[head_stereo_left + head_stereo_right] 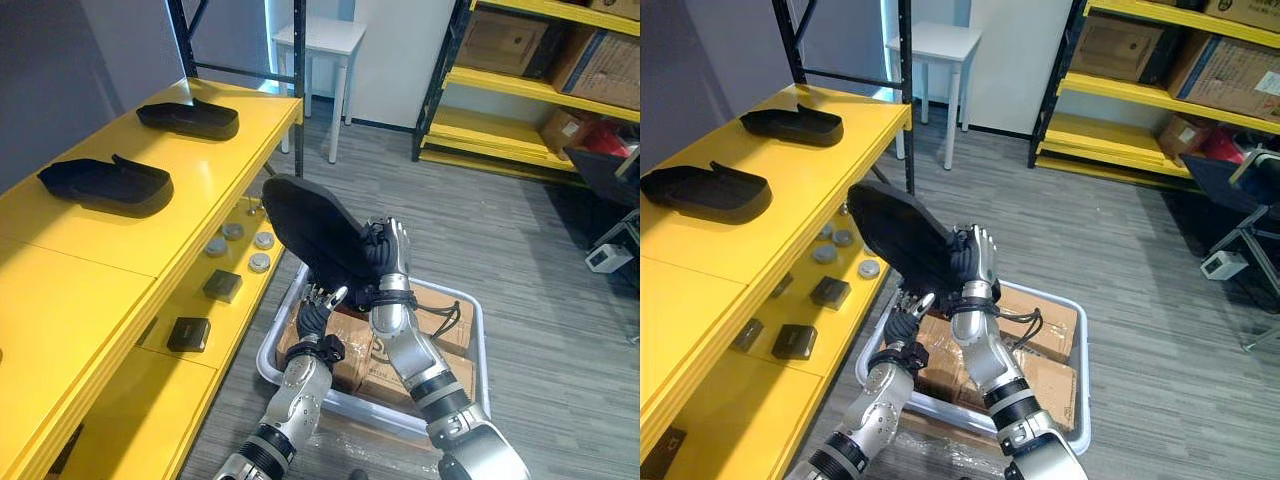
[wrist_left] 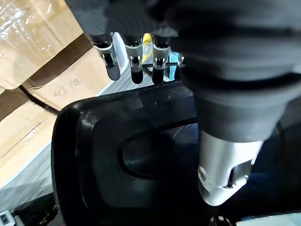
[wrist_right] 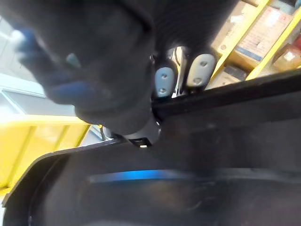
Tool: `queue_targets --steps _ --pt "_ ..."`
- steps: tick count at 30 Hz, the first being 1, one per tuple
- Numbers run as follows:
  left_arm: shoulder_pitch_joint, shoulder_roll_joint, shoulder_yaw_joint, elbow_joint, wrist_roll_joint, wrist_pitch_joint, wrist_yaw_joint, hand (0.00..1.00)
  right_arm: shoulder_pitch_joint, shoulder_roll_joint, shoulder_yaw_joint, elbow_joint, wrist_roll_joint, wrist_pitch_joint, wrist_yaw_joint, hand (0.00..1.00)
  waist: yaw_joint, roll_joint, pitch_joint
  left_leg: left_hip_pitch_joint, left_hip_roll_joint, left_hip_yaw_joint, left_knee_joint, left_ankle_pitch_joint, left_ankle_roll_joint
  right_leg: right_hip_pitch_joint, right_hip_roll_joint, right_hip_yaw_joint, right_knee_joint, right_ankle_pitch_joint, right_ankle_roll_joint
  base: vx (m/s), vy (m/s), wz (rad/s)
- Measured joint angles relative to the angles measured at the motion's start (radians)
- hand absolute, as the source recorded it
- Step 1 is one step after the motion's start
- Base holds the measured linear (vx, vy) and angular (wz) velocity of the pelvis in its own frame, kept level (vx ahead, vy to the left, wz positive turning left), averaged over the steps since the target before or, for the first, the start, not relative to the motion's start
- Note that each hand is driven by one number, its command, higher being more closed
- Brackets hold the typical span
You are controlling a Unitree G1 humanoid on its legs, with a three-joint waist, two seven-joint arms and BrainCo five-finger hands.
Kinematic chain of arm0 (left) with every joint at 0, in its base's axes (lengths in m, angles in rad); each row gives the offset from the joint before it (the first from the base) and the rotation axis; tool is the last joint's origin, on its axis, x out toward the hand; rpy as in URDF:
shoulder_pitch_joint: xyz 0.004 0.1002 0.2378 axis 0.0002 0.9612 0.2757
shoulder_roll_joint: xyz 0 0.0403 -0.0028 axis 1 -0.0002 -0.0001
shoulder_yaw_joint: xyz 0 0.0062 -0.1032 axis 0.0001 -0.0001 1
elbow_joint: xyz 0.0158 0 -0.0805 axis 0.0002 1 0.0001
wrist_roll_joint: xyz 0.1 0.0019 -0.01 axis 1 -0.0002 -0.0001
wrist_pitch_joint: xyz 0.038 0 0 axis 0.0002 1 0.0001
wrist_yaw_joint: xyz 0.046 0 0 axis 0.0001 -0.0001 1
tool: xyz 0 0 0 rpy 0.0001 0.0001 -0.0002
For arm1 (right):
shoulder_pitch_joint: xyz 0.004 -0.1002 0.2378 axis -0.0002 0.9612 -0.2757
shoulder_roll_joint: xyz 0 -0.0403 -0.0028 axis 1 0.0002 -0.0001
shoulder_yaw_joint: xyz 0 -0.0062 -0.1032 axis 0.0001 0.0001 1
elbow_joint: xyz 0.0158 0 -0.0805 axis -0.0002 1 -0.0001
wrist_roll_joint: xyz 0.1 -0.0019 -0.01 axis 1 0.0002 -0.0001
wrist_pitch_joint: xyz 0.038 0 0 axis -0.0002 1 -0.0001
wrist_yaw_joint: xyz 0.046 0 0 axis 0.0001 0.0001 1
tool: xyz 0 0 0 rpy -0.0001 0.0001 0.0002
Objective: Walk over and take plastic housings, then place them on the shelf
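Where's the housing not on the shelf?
Centre of the left eye view: housing held by the right robot hand above the bin, right of the shelf.

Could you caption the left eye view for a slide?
Right hand holds a black plastic housing beside the yellow shelf.

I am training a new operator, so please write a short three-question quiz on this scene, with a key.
1. True or false: three black plastic housings lie on top of the yellow metal shelf.
2. What fills the pale plastic bin on the floor? A) brown cardboard boxes B) bottles C) cloth
3. Fill in: the robot's ___ hand curls its fingers over the edge of the lifted black plastic housing.
Key: 1 false: only the near housing and the far housing lie there. 2 A. 3 right hand; the left hand is open at its lower end.
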Motion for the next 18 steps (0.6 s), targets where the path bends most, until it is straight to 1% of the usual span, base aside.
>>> queue_targets --steps 1,3,5,7,8,10,11,12,14,18 --pt "-0.002 0.0 0.006 0.0 0.001 -0.001 0.006 0.0 0.011 0.0 0.013 -0.019 0.0 -0.001 -0.001 1.0 -0.001 -0.001 0.0 0.001 0.0 0.0 0.0 0.0 0.0 0.001 0.0 0.0 0.0 -0.001 -0.001 0.02 0.057 -0.01" --pt "-0.022 -0.001 0.041 0.018 0.003 -0.006 0.045 0.0 0.039 0.012 0.086 -0.064 0.018 -0.031 0.002 1.0 -0.014 -0.004 -0.003 0.004 0.002 0.002 -0.002 -0.001 -0.002 0.002 0.001 0.001 0.0 -0.004 -0.005 0.01 0.044 -0.03" --pt "-0.031 0.001 0.093 0.045 0.006 -0.008 0.085 0.0 0.06 0.041 0.143 -0.096 0.039 -0.061 0.004 1.0 -0.027 -0.011 -0.009 0.009 0.007 0.01 -0.003 -0.004 -0.006 0.002 0.007 0.008 -0.001 -0.006 -0.008 0.02 0.041 -0.11" --pt "-0.038 0.001 0.138 0.066 0.041 -0.01 0.127 0.0 0.064 0.049 0.187 -0.096 0.04 -0.069 0.004 1.0 -0.027 -0.021 -0.016 0.019 0.014 0.027 -0.003 -0.007 -0.01 0.002 0.014 0.024 -0.004 -0.007 -0.009 0.02 0.038 -0.21" --pt "-0.048 0.001 0.147 0.08 0.047 -0.01 0.137 0.0 0.065 0.049 0.196 -0.096 0.04 -0.074 0.004 1.0 -0.028 -0.022 -0.017 0.022 0.015 0.029 -0.003 -0.008 -0.011 0.004 0.015 0.025 -0.005 -0.007 -0.01 0.02 0.03 -0.17" --pt "-0.083 -0.001 0.197 0.118 0.092 -0.006 0.181 0.0 0.066 0.05 0.227 -0.099 0.043 -0.088 0.004 1.0 -0.042 -0.023 -0.017 0.024 0.018 0.034 -0.004 -0.009 -0.013 0.004 0.018 0.028 -0.005 -0.008 -0.011 0.03 0.044 -0.07" --pt "-0.092 -0.001 0.215 0.126 0.107 -0.005 0.189 0.0 0.069 0.05 0.236 -0.103 0.044 -0.094 0.005 1.0 -0.044 -0.023 -0.017 0.025 0.019 0.038 -0.004 -0.009 -0.014 0.004 0.019 0.03 -0.005 -0.008 -0.011 0.04 0.055 -0.11" --pt "-0.1 -0.001 0.229 0.129 0.128 -0.001 0.201 1.0 0.08 0.05 0.244 -0.118 0.049 -0.1 0.005 1.0 -0.045 -0.023 -0.017 0.029 0.022 0.044 -0.005 -0.011 -0.017 0.004 0.022 0.035 -0.005 -0.008 -0.012 0.03 0.037 -0.14" --pt "-0.109 -0.001 0.256 0.135 0.15 0.003 0.213 1.0 0.096 0.05 0.256 -0.136 0.063 -0.106 0.005 1.0 -0.044 -0.023 -0.017 0.037 0.027 0.057 -0.006 -0.014 -0.019 0.004 0.028 0.048 -0.005 -0.007 -0.013 0.06 0.053 -0.19" --pt "-0.119 -0.009 0.28 0.136 0.148 -0.001 0.217 1.0 0.1 0.049 0.255 -0.136 0.086 -0.108 0.005 1.0 -0.055 -0.023 -0.017 0.037 0.032 0.062 -0.006 -0.017 -0.024 0.0 0.034 0.053 -0.005 -0.005 -0.019 0.05 0.058 -0.07"
